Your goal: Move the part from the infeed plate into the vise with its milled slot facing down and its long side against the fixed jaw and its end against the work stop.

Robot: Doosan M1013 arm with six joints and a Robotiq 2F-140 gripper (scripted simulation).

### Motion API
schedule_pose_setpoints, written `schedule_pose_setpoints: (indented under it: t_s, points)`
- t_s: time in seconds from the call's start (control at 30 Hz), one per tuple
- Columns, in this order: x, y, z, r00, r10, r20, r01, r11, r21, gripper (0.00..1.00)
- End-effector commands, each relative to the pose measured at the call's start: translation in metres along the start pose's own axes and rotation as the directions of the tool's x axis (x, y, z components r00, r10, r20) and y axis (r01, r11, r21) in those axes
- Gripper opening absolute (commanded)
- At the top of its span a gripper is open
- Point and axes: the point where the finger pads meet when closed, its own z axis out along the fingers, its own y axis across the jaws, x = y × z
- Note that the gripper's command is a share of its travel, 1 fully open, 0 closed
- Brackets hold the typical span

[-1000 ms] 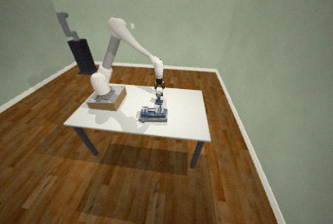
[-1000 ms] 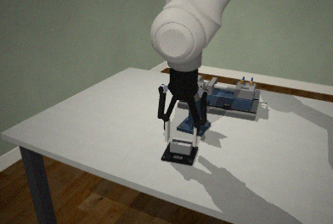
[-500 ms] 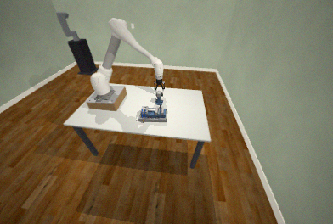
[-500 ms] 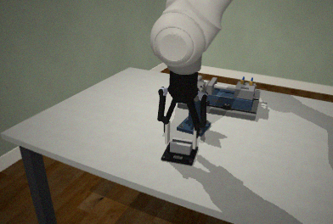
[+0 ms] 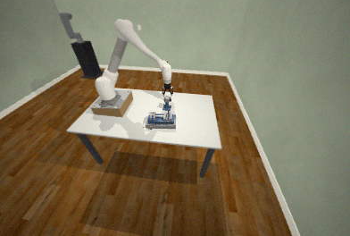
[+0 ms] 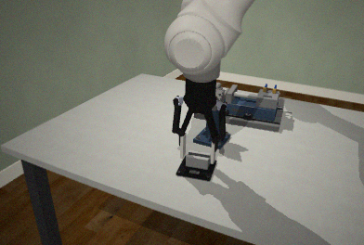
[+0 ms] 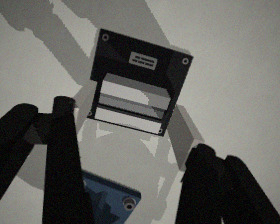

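On the white surface [image 6: 93,125], with the vise [image 6: 253,104] well off at 2 o'clock, the jaws of the gripper [image 6: 199,150] stood half open, empty, straddling the part [image 6: 199,161] on the infeed plate [image 6: 186,172]; the pick-up apparently next called for closing.

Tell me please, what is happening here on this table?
A white robot arm is reaching down over a pale block that lies on a small black infeed plate near the table's front edge. Its gripper is open, with one finger on each side of the block, and it holds nothing yet. In the wrist view the block's slot faces up. The blue V-block stands just behind, and the vise further back holds no part.
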Motion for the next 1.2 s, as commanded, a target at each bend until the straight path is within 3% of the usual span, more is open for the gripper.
schedule_pose_setpoints:
  t_s: [0.0, 1.13, 1.17]
  points:
    - [0.0023, -0.0021, 0.0035, 1.000, -0.010, -0.001, 0.010, 1.000, 0.003, 0.51]
    - [0.0023, -0.0021, 0.0035, 1.000, -0.010, -0.001, 0.010, 1.000, 0.003, 0.51]
    - [0.0023, -0.0021, 0.0035, 1.000, -0.010, -0.001, 0.010, 1.000, 0.003, 0.00]
